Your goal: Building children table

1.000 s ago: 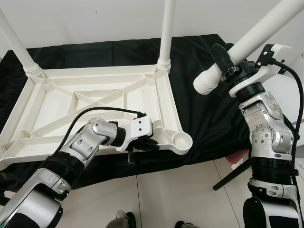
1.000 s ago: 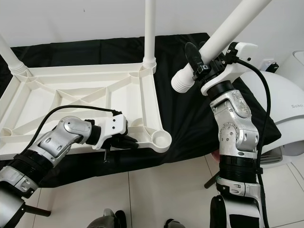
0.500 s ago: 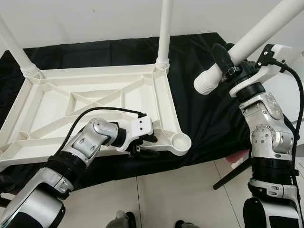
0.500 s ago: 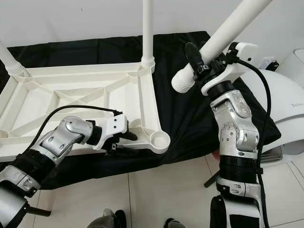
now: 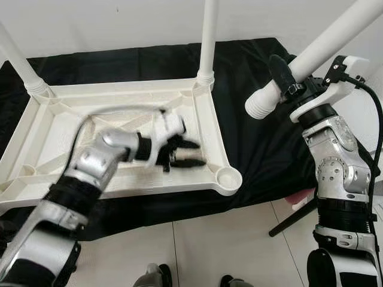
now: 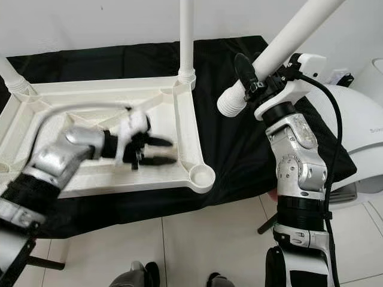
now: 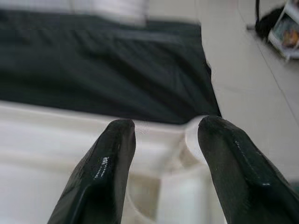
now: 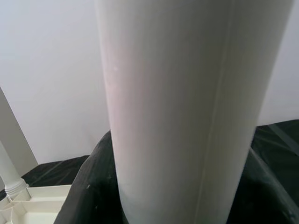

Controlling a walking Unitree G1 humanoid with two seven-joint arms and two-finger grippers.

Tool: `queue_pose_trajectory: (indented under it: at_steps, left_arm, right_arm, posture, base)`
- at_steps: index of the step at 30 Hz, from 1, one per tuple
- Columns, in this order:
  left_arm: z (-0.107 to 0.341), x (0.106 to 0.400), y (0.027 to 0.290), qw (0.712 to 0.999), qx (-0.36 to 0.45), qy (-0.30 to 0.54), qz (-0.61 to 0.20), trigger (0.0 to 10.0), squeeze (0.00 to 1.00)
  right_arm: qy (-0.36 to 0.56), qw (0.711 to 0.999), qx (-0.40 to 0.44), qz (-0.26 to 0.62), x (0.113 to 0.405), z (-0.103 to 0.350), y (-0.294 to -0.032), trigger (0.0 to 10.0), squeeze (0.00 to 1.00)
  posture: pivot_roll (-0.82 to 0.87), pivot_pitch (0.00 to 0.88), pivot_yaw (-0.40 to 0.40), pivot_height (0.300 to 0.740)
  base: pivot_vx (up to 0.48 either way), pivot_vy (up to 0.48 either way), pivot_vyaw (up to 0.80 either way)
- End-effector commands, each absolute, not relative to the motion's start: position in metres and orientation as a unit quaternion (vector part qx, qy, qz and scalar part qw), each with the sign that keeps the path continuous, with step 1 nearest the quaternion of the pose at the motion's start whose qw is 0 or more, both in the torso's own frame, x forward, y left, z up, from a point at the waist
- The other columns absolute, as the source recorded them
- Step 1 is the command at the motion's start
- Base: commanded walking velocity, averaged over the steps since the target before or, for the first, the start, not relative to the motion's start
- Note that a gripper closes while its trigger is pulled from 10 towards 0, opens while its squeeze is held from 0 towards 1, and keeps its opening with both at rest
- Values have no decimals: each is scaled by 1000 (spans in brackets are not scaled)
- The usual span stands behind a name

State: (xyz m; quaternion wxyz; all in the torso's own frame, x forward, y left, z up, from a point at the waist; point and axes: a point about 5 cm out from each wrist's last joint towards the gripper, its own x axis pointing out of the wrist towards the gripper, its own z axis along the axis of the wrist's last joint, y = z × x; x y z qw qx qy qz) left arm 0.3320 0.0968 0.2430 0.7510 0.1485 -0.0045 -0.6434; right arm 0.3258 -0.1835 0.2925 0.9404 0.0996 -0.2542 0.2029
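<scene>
The right gripper [image 5: 286, 82] is clamped around a long white plastic table leg [image 5: 323, 49], gripping it close to its ribbed threaded end [image 5: 256, 107] and holding it tilted in the air over the black cloth [image 5: 263, 149], with the threaded end pointing down towards the upturned table. In the right wrist view the white tube [image 8: 187, 107] stands between the two black fingers [image 8: 88, 196], which press against it on both sides.

The left gripper [image 5: 187, 153] is blurred by motion and hangs over the near right part of the white plastic children's tabletop [image 5: 60, 128], its two black fingers [image 7: 100, 172] spread apart and holding nothing. In the left wrist view the fingertips point at the tabletop's pale rim with the dark cloth beyond.

The tabletop lies upside down on the black cloth, its ribbed underside facing up. Two white legs already stand upright in its far corners, one at the far left [image 5: 18, 57] and one at the far right [image 5: 207, 42]. The round socket at the near right corner [image 5: 228, 176] is open, with no leg in it. The cloth covers a raised table on a pale tiled floor [image 5: 227, 239] by a white wall [image 5: 119, 24].
</scene>
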Motion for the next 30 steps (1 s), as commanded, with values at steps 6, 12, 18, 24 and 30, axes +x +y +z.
queue_pose_trajectory:
  at_steps: [6,12,18,24,30]
  left_arm:
    - [247,371,108,885,70,-23,-460,10000,0]
    - [257,388,123,941,-23,-38,-334,10000,0]
    - [266,399,147,976,-38,-56,-209,10000,0]
    - [268,406,170,994,-22,-59,-88,10000,0]
    - [268,408,194,996,-5,-48,79,10000,0]
  right_arm:
    - [-268,935,106,205,324,296,-181,10000,0]
    - [-265,936,109,206,326,294,-178,10000,0]
    - [-263,935,113,209,327,292,-175,10000,0]
    - [-262,935,115,210,327,292,-173,10000,0]
    - [-261,934,121,210,326,290,-170,10000,0]
  posture:
    - [6,147,52,740]
    - [4,144,45,740]
    - [3,138,41,740]
    - [5,134,41,740]
    - [4,131,42,740]
  base:
    - [0,0,0]
    - [0,0,0]
    - [0,0,0]
    - [0,0,0]
    - [0,0,0]
